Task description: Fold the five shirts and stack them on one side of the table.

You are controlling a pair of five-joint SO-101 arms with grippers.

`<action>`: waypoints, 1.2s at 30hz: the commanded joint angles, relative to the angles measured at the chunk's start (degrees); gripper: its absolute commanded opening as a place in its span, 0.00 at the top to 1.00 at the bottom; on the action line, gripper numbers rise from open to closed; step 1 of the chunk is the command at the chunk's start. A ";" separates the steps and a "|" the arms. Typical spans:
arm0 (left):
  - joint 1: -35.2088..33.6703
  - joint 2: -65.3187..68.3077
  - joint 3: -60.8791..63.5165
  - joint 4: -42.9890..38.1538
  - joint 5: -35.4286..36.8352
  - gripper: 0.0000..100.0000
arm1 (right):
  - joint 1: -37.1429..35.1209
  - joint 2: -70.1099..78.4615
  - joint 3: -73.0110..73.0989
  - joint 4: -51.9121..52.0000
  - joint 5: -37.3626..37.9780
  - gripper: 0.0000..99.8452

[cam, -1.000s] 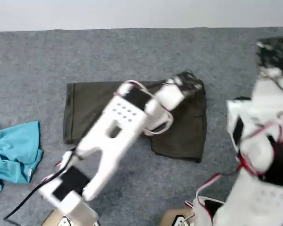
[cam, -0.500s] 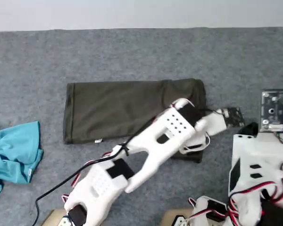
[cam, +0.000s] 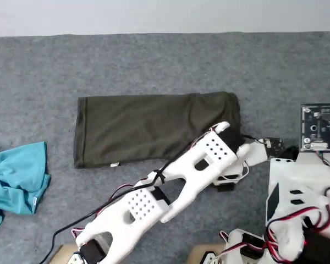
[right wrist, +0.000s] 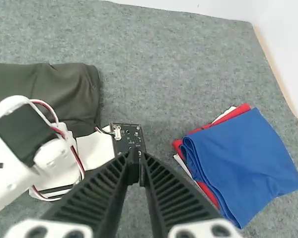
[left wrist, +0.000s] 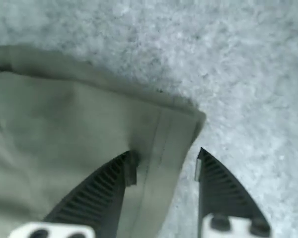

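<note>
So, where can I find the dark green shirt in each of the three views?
High view: the dark green shirt lies flat in the middle of the table, one corner hidden by the left arm.
Left wrist view: its corner edge lies between the open fingers of the left gripper.
Right wrist view: it lies beyond the left arm's white wrist.
Shared landmark: the grey table cover around the shirt.
</note>
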 commanded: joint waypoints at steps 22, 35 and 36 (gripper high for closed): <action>-0.35 2.81 -11.91 2.02 -0.35 0.99 | 0.75 -0.40 0.18 2.24 0.70 0.99; -8.70 2.81 -19.65 1.93 -0.18 0.97 | 0.75 -0.40 0.18 2.24 0.79 0.99; -9.23 2.81 -20.35 1.93 -0.18 0.95 | 0.75 -0.40 0.18 2.24 0.79 0.99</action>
